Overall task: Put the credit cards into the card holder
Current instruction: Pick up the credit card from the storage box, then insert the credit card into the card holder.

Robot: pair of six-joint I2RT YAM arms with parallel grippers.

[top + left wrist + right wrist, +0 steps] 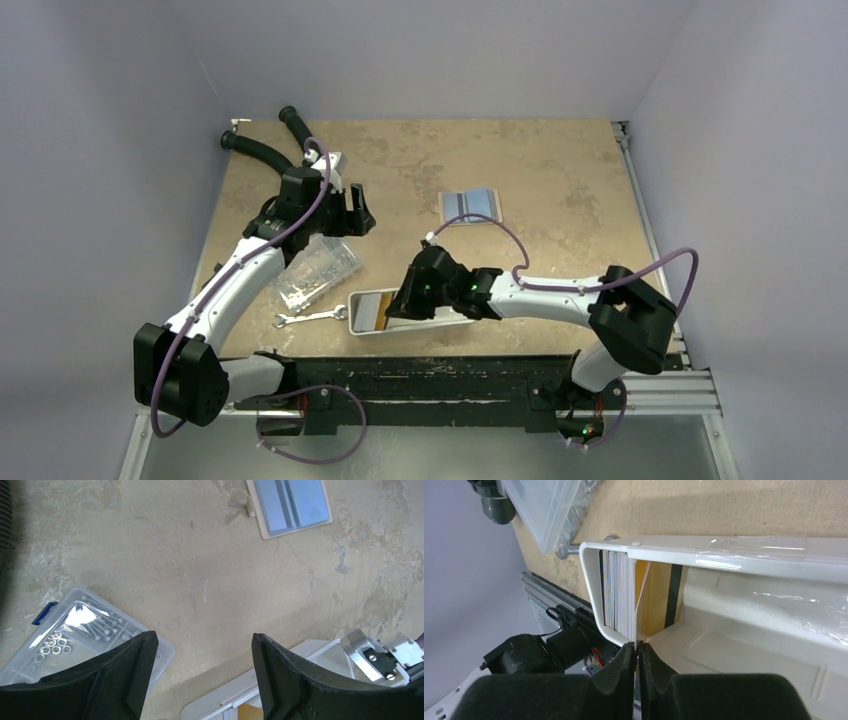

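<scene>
Top view: card holder [470, 205] lies open on the counter [560, 170], well beyond the tray [455, 322], with no card visible in it. The credit cards [372, 310] are all in the tray's left end, so the whole task is left. Left wrist: left tool [205, 640] spread, empty, hovering beyond the tray. Right wrist: right tool [638, 647] pressed together inside the tray, apparently pinching one card's edge. Mottled tan counter, plain grey walls.
</scene>
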